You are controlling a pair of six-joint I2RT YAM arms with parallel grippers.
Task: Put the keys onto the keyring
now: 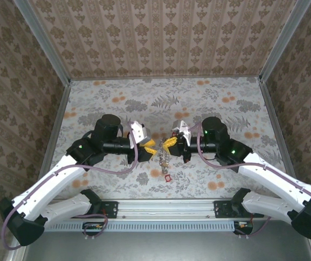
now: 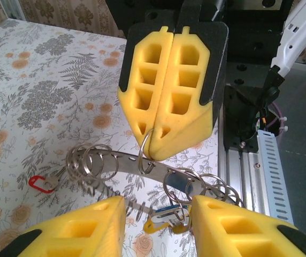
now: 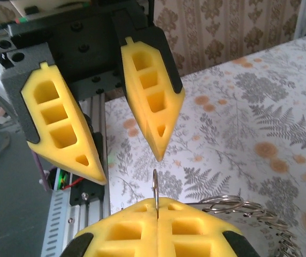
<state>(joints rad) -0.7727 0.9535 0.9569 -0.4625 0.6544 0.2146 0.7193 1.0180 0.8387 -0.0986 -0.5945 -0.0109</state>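
The keyring (image 2: 122, 159) is a curved silvery strip carrying several split rings, held up between both grippers (image 1: 163, 159). My right gripper (image 3: 157, 214) is shut on one thin ring (image 3: 155, 187) of it; from the left wrist it appears as closed yellow fingers (image 2: 169, 91) pinching that ring (image 2: 145, 151). My left gripper (image 2: 158, 225) is open, with its fingers (image 3: 62, 128) just short of the strip and not touching it. The blue-headed key (image 2: 168, 215) hangs from a ring between the left fingers. The red-headed key (image 2: 40, 183) sits at the strip's other end, low over the table (image 1: 168, 176).
The floral tablecloth (image 1: 117, 103) spreads around and beyond the grippers. An aluminium rail (image 1: 161, 209) runs along the near edge under the arms. Patterned walls (image 1: 166, 38) close off the back and sides.
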